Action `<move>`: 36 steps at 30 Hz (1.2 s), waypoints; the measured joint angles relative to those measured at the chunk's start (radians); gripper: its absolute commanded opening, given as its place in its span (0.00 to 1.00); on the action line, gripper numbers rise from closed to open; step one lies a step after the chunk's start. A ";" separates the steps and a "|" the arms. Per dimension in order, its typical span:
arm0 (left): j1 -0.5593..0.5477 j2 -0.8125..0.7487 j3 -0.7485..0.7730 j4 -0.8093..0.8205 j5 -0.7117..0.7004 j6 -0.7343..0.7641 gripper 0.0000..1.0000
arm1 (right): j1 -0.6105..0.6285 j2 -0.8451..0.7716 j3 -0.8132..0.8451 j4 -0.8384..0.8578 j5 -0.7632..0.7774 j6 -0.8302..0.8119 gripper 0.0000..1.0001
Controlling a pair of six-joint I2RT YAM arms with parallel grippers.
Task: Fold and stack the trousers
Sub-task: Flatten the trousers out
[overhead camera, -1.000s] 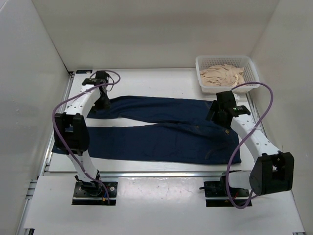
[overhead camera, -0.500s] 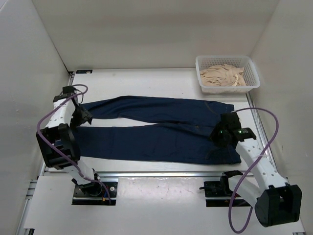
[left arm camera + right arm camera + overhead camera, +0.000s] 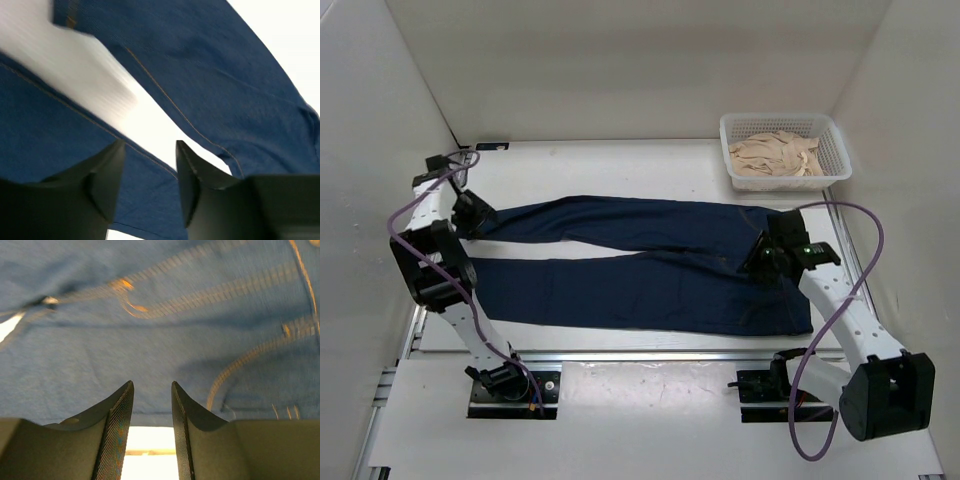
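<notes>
The dark navy trousers point(image 3: 640, 265) lie flat across the table, waist to the right and both legs running left. My left gripper point(image 3: 470, 214) hangs over the far leg's hem at the left end. Seen from the left wrist, the left gripper point(image 3: 150, 145) is open and grips nothing. Blue denim point(image 3: 145, 200) and a strip of white table show below its gap. My right gripper point(image 3: 761, 262) is low over the waist end. In the right wrist view, the right gripper point(image 3: 152, 384) is open. Stitched denim point(image 3: 165, 320) fills the picture ahead, and the cloth's edge crosses between the fingers.
A white basket point(image 3: 832, 139) holding beige cloth point(image 3: 775, 154) stands at the back right corner. White walls close in the table on the left, right and back. The table's left rail point(image 3: 420, 315) runs beside the left arm.
My left arm swung from above the far leg out to the left end of the trousers. My right arm dropped from the far waist corner toward the near side, then came back over the waist.
</notes>
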 measured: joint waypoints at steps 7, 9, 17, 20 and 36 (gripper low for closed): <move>0.185 0.118 0.003 0.015 0.197 0.008 0.61 | 0.010 0.064 0.071 0.048 0.038 -0.072 0.41; 0.200 0.133 0.003 0.018 0.225 0.013 0.72 | 0.012 0.079 0.071 0.048 0.039 -0.084 0.41; 0.207 0.162 0.056 0.021 0.230 0.030 0.75 | 0.013 0.113 0.071 0.048 0.039 -0.117 0.41; 0.211 0.200 0.100 0.027 0.204 0.030 0.64 | 0.013 0.128 0.078 0.044 0.039 -0.132 0.41; 0.202 0.316 0.225 0.026 0.139 -0.027 0.10 | 0.017 0.151 0.112 0.044 0.043 -0.156 0.40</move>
